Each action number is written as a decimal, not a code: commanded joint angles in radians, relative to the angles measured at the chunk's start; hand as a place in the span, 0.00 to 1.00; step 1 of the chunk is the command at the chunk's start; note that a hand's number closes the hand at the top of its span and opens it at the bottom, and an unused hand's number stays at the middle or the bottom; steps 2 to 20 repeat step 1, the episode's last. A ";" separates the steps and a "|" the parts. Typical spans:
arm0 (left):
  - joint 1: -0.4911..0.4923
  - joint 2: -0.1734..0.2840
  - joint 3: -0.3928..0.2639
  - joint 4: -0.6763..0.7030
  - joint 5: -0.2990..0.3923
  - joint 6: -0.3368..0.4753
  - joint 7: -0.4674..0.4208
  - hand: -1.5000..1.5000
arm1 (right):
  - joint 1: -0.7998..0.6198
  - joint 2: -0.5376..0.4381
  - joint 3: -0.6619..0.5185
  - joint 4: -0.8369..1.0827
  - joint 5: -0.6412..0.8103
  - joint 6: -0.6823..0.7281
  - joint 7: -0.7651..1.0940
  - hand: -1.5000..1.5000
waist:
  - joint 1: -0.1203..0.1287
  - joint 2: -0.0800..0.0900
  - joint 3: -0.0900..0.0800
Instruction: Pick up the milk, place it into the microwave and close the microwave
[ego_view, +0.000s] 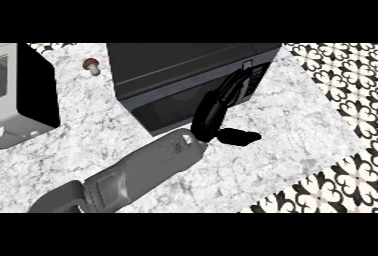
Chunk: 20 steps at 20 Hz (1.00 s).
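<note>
Against the microwave's shut front, one hand was laid flat, fingers straight, thumb splayed right, nothing grasped.
It was the left hand; the milk was nowhere seen; a mushroom was seen far left on the counter.

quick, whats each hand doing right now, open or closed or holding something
Right hand: not in view.
Left hand: open, fingers straight against the microwave front, thumb spread aside, holding nothing.
</note>
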 joint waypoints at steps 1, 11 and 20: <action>-0.043 -0.001 0.031 0.174 0.032 0.046 0.129 0.00 | 0.010 -0.005 -0.012 0.000 -0.010 -0.006 0.004 0.00 | 0.012 0.018 0.000; -0.043 -0.001 0.031 0.174 0.032 0.046 0.129 0.00 | 0.010 -0.005 -0.012 0.000 -0.010 -0.006 0.004 0.00 | 0.012 0.018 0.000; -0.043 -0.001 0.031 0.174 0.032 0.046 0.129 0.00 | 0.010 -0.005 -0.012 0.000 -0.010 -0.006 0.004 0.00 | 0.012 0.018 0.000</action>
